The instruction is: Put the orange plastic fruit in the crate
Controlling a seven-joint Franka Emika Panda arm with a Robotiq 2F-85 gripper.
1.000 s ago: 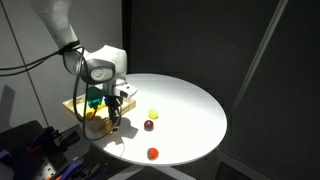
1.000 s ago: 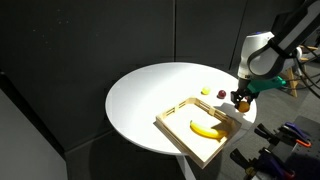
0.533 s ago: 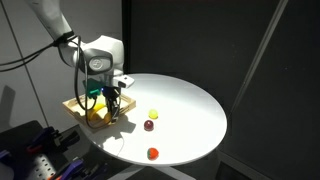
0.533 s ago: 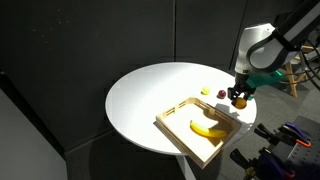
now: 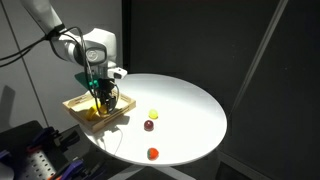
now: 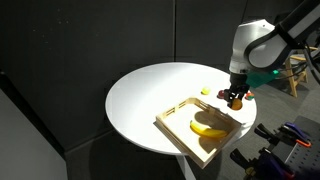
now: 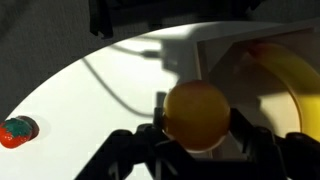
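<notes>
Orange plastic fruit point(image 7: 197, 113) is hanging pinched in the gripper point(image 6: 236, 98) by the crate point(image 6: 172, 110) rim near the table point(image 6: 150, 90) edge; pick-up looks done, lowering and release remaining.

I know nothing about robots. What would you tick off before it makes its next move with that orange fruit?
1. Grip: the gripper is shut on the orange plastic fruit. Ok.
2. Fruit above the crate, not the table: cannot tell; the wrist view shows a crate wall just beneath it.
3. Free room in the crate beside the banana: ok.
4. Low enough for a gentle drop: cannot tell.
5. Loose fruits, the yellow piece, dark red piece and strawberry, lie away from the crate: ok.
</notes>
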